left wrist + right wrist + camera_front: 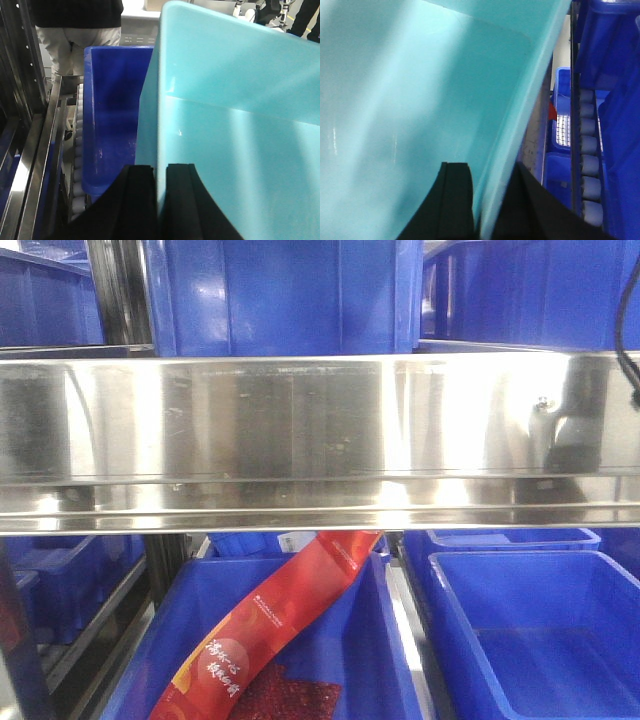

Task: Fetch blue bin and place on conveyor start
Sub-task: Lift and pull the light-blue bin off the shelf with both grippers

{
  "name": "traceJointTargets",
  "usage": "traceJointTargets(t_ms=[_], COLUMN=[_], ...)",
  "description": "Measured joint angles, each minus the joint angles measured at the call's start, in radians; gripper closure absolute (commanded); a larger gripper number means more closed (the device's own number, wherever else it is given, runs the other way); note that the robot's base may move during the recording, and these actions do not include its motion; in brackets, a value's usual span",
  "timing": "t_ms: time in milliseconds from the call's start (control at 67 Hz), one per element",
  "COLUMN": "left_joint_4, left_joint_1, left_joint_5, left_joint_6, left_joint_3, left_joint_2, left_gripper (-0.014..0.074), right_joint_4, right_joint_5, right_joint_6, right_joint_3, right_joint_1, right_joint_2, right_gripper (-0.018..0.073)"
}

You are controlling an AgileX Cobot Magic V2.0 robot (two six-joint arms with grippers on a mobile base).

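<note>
The pale cyan blue bin [235,115] fills the left wrist view, empty inside. My left gripper [161,172] is shut on its left wall, one black finger outside and one inside. In the right wrist view the same blue bin [410,100] fills the left of the frame, and my right gripper [492,172] is shut on its right wall and rim. The bin is held between both arms. The conveyor start is out of view. Neither gripper nor the cyan bin shows in the front view.
A shiny steel shelf rail [320,440] crosses the front view, with dark blue bins [540,640] below, one holding a red packet [270,630]. A dark blue bin [112,120] sits on rollers left of the cyan bin. A person [77,30] stands beyond. Rollers [590,165] run at right.
</note>
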Motion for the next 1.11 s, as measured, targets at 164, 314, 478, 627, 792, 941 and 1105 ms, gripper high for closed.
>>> traceJointTargets(t_ms=[164, 314, 478, 627, 792, 941, 1105], left_joint_4=[0.000, -0.002, -0.002, -0.002, -0.002, -0.002, 0.000], left_joint_1=[0.000, 0.000, 0.000, 0.000, 0.000, 0.000, 0.000], left_joint_5=[-0.002, -0.007, -0.007, -0.007, -0.008, -0.008, -0.008], left_joint_6=[0.002, 0.002, 0.004, 0.004, 0.004, 0.004, 0.004], left_joint_3=[0.000, 0.000, 0.000, 0.000, 0.000, 0.000, 0.000], left_joint_2=[0.000, 0.000, 0.000, 0.000, 0.000, 0.000, 0.000], left_gripper=[0.0708, 0.0708, 0.0708, 0.0708, 0.0708, 0.0708, 0.0708], right_joint_4=[0.002, 0.004, 0.004, 0.004, 0.002, 0.002, 0.005], right_joint_5=[-0.002, -0.002, -0.002, -0.002, -0.002, -0.002, -0.002], right_joint_6=[0.000, 0.002, 0.002, 0.002, 0.002, 0.002, 0.002], right_joint_3=[0.000, 0.000, 0.000, 0.000, 0.000, 0.000, 0.000], right_joint_1=[0.000, 0.000, 0.000, 0.000, 0.000, 0.000, 0.000], right_joint_2=[0.000, 0.000, 0.000, 0.002, 0.000, 0.000, 0.000], right_gripper=[0.0713, 0.0713, 0.0713, 0.0713, 0.0713, 0.0713, 0.0713])
